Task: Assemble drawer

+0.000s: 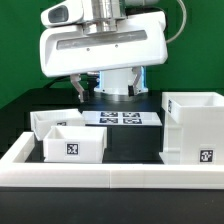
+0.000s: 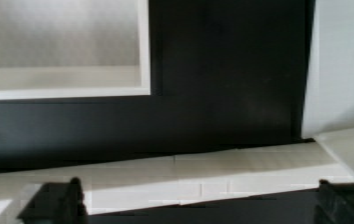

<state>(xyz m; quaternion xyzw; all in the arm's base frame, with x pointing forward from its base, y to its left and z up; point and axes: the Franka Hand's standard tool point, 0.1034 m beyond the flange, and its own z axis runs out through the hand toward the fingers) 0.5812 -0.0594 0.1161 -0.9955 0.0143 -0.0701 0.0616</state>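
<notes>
Black table [image 1: 135, 140], bordered at the front by a low white wall [image 1: 110, 180]. Robot arm [image 1: 100, 45], white, hanging over the front of the table. Drawer, unassembled, in three white parts, all standing on the table. Tall boxy housing [image 1: 195, 122] on the exterior view's right, upright, open at the top, tag low on its front. Front tray [image 1: 74, 146] on the exterior view's left, open side up, tag on its near wall. Rear tray [image 1: 45, 120] just behind it, close beside. Marker board [image 1: 120, 118], flat, between trays and housing, under the arm. Gripper [image 2: 200, 200]: both dark fingers [image 2: 53, 200] spread wide apart, nothing between them, above bare table and wall.
</notes>
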